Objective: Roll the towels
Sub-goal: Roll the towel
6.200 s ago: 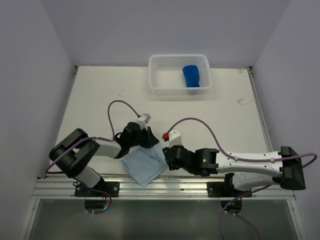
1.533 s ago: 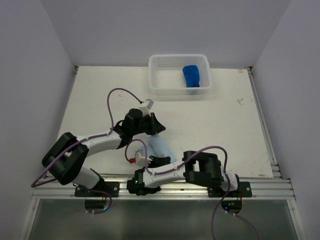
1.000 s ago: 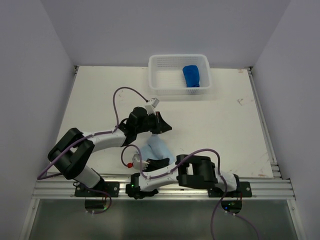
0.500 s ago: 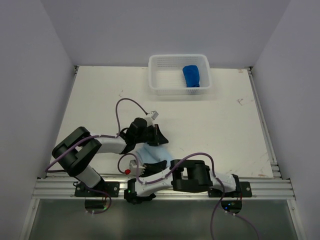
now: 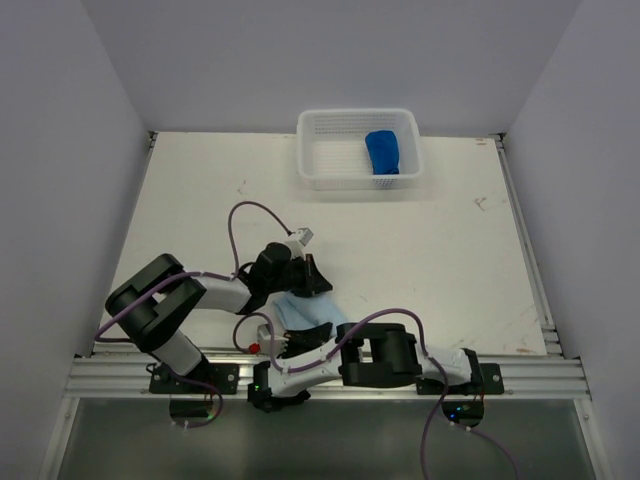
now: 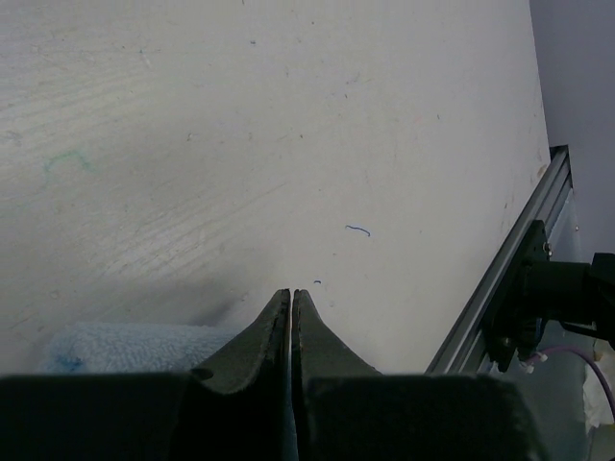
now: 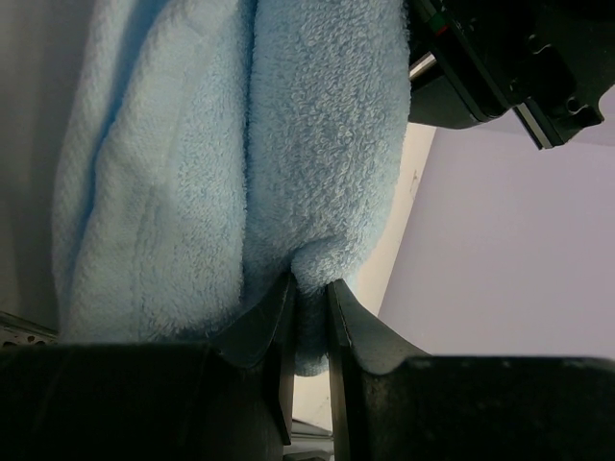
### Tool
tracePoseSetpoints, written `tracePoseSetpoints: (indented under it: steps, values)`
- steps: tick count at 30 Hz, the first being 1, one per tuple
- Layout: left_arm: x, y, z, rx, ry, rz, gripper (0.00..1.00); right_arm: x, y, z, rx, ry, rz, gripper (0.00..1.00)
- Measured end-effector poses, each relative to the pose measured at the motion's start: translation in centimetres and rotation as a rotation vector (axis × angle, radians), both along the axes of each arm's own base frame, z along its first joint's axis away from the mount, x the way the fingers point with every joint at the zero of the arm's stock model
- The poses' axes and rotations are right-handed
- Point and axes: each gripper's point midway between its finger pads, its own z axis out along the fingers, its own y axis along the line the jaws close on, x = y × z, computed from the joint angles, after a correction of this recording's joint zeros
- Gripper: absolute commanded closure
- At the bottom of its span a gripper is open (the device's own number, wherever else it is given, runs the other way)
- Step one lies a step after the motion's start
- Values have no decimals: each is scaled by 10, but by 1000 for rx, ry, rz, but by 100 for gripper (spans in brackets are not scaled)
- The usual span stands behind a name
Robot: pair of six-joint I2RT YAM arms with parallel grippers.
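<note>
The pale blue towel (image 5: 300, 308) lies bunched in a loose roll near the table's front edge, between my two grippers. My right gripper (image 5: 303, 337) comes at it from the near side. In the right wrist view that gripper (image 7: 307, 283) is shut on a thick fold of the pale blue towel (image 7: 288, 144). My left gripper (image 5: 310, 282) rests at the towel's far side. Its jaws (image 6: 291, 291) are shut, the tips over bare table, with the pale blue towel (image 6: 135, 346) under its left finger. The dark blue towel (image 5: 384, 152) lies rolled in the basket.
The white perforated basket (image 5: 330, 150) stands at the back of the table, right of centre. The metal front rail (image 5: 400, 378) runs under my right arm, which is folded tightly along it. The left arm's body (image 7: 500, 58) shows close beyond the towel in the right wrist view.
My left gripper is still at the towel's far side. The right arm has folded further left along the rail, and the towel has bunched tighter.
</note>
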Motion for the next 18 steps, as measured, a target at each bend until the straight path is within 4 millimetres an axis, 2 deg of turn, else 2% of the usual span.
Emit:
tracePoseSetpoints:
  steps: [7, 9, 11, 14, 18]
  values:
    - [4, 2, -2, 7, -54, 0, 92, 0, 0, 1, -30, 9, 14, 83]
    - [6, 2, -3, 11, -62, 2, 92, 0, 0, 2, -32, 18, 15, 77]
    - [7, 2, -6, 16, -66, 3, 93, -1, -1, 3, -21, 30, 13, 56]
    - [10, 1, -9, 25, -76, 6, 93, -5, -5, 7, 19, 70, -4, 49]
    - [16, -1, -13, 34, -86, 10, 93, -10, -6, 17, 113, 112, -27, 47]
